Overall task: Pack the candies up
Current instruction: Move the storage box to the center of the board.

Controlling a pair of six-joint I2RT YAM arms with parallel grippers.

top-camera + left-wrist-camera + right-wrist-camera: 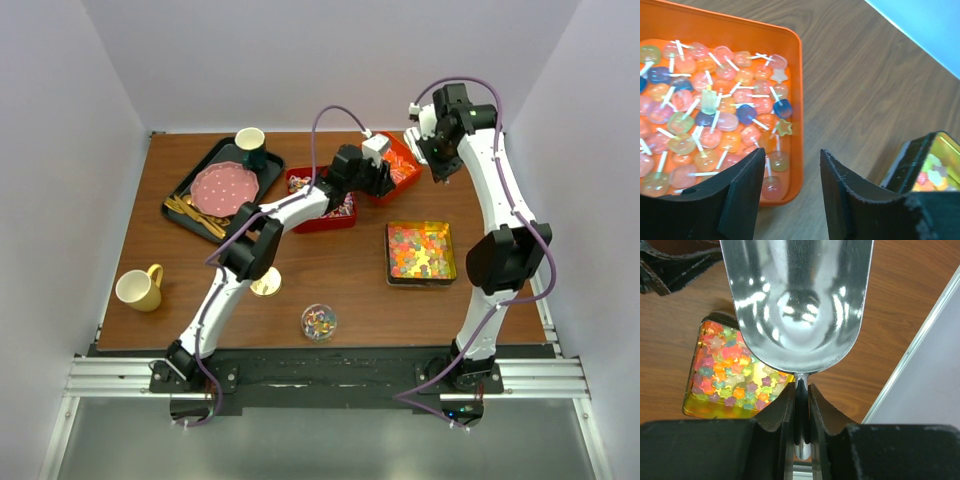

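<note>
Candies fill an orange tray (799, 75): glossy jelly pieces on white sticks (715, 115). My left gripper (792, 175) hangs open and empty over that tray's near right corner; in the top view the left gripper (382, 172) is at the back of the table. Star-shaped candies (730, 370) lie in a gold tin (448, 250), whose corner (920, 160) shows beside the left gripper's right finger. My right gripper (801, 390) is shut on the handle of a silver scoop (797, 300), whose bowl is empty and held behind the tin. More wrapped candies sit in a red tray (300, 222).
A small glass jar (319, 322) with candies stands near the front edge, a round gold lid (265, 286) to its left. A yellow mug (140, 288) is at the left. A black tray (180, 190) at the back left carries a pink plate, a green cup and gold cutlery.
</note>
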